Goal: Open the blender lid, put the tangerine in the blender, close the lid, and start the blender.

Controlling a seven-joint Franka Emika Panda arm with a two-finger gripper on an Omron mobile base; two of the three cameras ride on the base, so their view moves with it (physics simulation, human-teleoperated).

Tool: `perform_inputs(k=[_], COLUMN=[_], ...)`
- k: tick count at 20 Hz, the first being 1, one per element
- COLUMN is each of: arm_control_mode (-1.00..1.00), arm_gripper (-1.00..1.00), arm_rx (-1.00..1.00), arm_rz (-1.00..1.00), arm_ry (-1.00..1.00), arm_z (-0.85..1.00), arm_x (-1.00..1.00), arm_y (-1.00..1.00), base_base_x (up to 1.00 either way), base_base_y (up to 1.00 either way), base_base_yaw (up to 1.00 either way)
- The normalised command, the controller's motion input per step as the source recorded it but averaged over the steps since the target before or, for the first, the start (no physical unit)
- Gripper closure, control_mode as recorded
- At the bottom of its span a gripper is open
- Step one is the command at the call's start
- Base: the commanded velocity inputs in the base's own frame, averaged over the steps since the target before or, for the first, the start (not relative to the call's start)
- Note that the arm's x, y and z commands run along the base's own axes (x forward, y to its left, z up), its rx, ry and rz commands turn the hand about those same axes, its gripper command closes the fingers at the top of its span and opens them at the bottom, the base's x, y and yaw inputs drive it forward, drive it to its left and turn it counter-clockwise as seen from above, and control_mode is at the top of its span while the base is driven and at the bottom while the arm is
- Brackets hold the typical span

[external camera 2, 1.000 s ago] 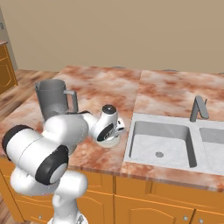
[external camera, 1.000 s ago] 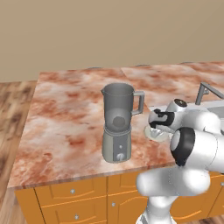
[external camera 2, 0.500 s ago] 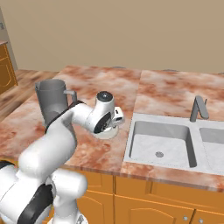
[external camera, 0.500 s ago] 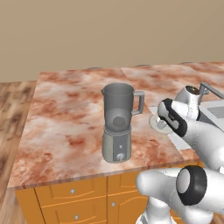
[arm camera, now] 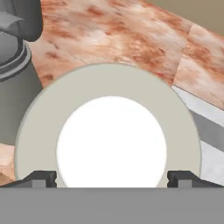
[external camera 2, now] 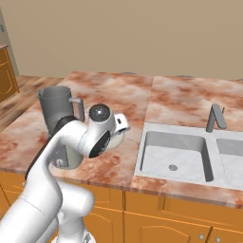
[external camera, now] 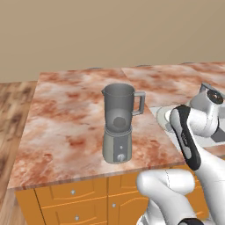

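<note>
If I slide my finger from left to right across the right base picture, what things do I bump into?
Blender → the robot's hand over the blender lid → sink → faucet.

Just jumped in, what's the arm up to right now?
The blender stands on the counter with its jar open on top. The blender lid is off, held between the claw's fingers between the blender and the sink. The claw grips the lid.
</note>
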Motion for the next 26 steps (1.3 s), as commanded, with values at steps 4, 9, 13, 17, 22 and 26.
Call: perform_inputs(k=[4, 9, 13, 17, 22, 26], arm_control_mode=[-1.0, -1.0, -1.0, -1.0, -1.0, -1.0], arm_gripper=[1.0, 1.0, 1.0, 1.0, 1.0, 1.0], arm_rx=[0.0, 0.0, 0.0, 0.0, 0.0, 0.0], arm_rz=[-0.02, 0.0, 0.0, 0.0, 0.0, 0.0], arm_ry=[-0.01, 0.0, 0.0, 0.0, 0.05, 0.1], arm_z=[1.0, 1.0, 1.0, 0.89, 0.57, 0.24], arm_x=[-0.37, -0.34, -0.19, -0.01, 0.0, 0.15], arm_y=[0.03, 0.13, 0.38, 0.65, 0.77, 0.78], base_base_x=[0.0, 0.0, 0.0, 0.0, 0.0, 0.0], base_base_y=[0.0, 0.0, 0.0, 0.0, 0.0, 0.0], base_base_yaw=[0.0, 0.0, 0.0, 0.0, 0.0, 0.0])
